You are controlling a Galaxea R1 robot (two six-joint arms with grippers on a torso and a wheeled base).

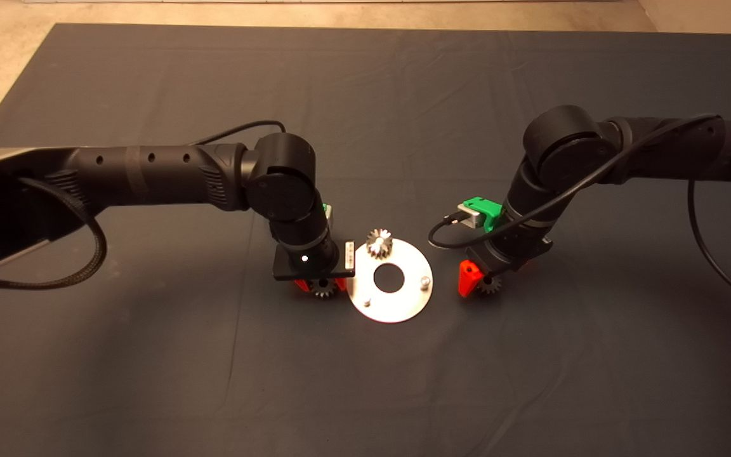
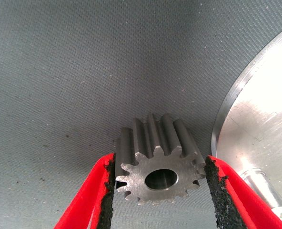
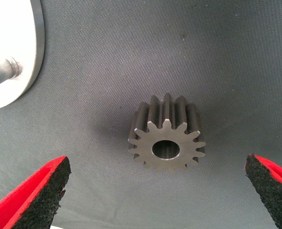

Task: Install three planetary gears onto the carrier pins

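Steel teeth of the gear (image 2: 156,166) clamped by the left gripper (image 2: 159,179) at the plate's (image 1: 403,304) nine o'clock could slip, misaligning it over a pin (image 1: 368,303), while the right gripper (image 3: 157,191) is spread wide around another gear (image 3: 166,139).

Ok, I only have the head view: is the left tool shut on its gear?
Observer: Yes. The left wrist view shows the left tool with both pads pressed against the teeth of the left gear.
Operator: And the right side?
Observer: The right tool is wide open. The right gear sits on the mat between its fingers, untouched.
Operator: Are the holes facing up?
Observer: Yes, both gears show their centre holes to the wrist cameras.
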